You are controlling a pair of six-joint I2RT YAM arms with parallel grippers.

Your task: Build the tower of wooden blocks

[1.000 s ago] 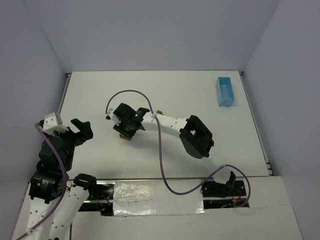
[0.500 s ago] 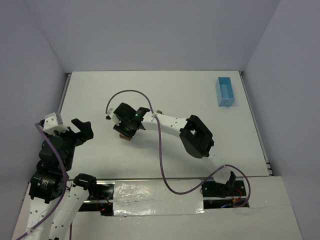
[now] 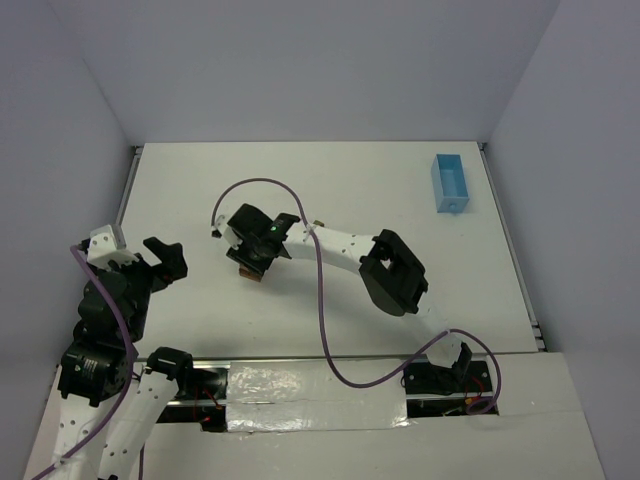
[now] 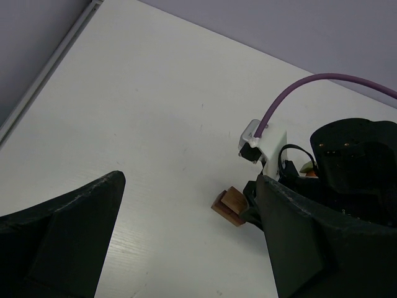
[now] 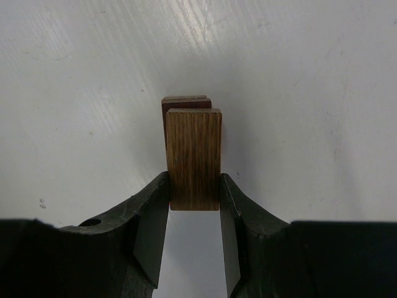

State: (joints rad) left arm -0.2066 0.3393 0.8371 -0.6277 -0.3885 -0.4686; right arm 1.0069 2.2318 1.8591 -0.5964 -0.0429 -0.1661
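Right gripper (image 5: 193, 186) clamps a brown block (image 5: 193, 158), long axis pointing straight away from the wrist, over a reddish block (image 5: 186, 102). Left gripper (image 4: 189, 183) gapes. Tray (image 3: 436, 185) contents unclear.

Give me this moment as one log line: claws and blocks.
left claw open, empty | right claw shut on brown block | brown block atop reddish block, on table | blue tray far right corner

Grainy matt wood block (image 5: 193, 158), matt plastic right claw (image 5: 193, 184), smooth faintly glossy table (image 5: 298, 93).
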